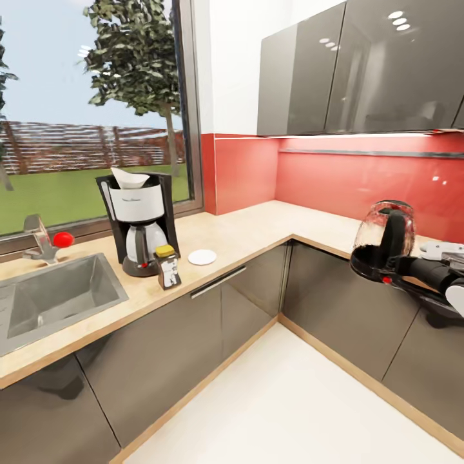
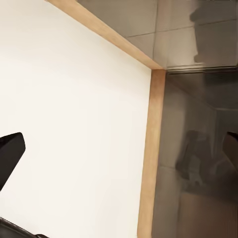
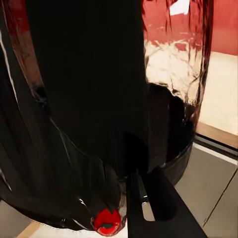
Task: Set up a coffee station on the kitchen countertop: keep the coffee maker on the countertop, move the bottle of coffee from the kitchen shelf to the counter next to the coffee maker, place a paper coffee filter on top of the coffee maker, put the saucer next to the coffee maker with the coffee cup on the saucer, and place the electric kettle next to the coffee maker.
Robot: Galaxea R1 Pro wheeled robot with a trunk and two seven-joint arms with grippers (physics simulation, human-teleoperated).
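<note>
Right gripper (image 1: 394,263) clasping electric kettle (image 1: 385,241) handle

Sink (image 1: 51,296): cut off at the left edge, head view.
Right gripper (image 1: 386,261): finger visible in the right wrist view; jaw closed on the kettle (image 1: 383,241) handle.
Right arm (image 1: 438,277): cut off at the right edge.
Bottle (image 1: 169,266): label figure too small to make out.
Left gripper finger (image 2: 10,153): only a dark tip inside the left wrist view.
</note>
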